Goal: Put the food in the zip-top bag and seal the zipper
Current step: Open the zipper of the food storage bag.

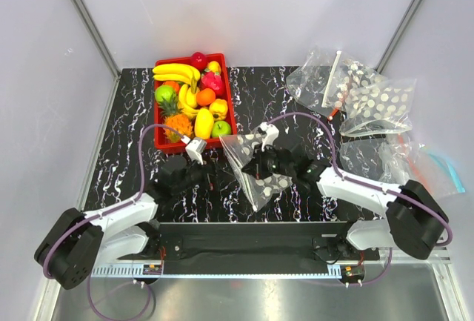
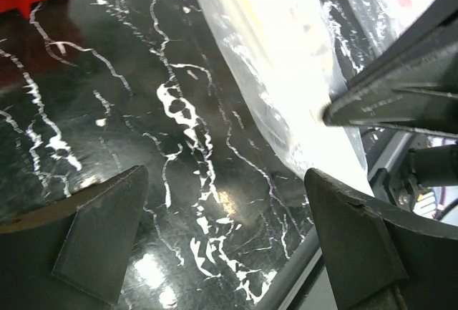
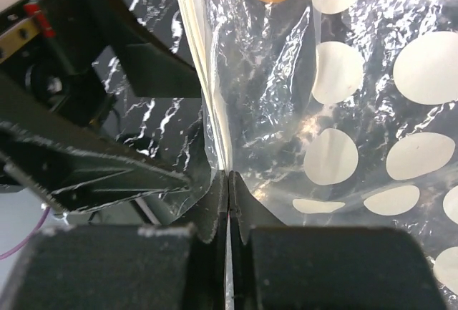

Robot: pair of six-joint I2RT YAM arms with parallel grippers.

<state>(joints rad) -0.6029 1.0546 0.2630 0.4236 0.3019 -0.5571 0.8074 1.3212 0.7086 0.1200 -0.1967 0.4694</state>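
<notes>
The zip-top bag (image 1: 255,176), clear with white dots, is held up off the table in the middle. My right gripper (image 1: 250,165) is shut on its mouth edge. In the right wrist view the jaws (image 3: 229,180) pinch the plastic right beside the white zipper strip (image 3: 192,52). My left gripper (image 1: 202,170) is open and empty, low over the table just left of the bag (image 2: 286,74); its fingers (image 2: 100,242) stand wide apart. The bananas (image 1: 178,73), a green apple (image 1: 164,95) and a small yellow fruit (image 1: 218,108) lie in the red tray (image 1: 158,141).
The tray also holds a pineapple (image 1: 178,124), red, pink and orange fruits. More dotted bags (image 1: 370,97) and a plain clear bag with a blue edge (image 1: 433,164) lie at the back right. The table's front rail (image 2: 336,231) is close to the left gripper.
</notes>
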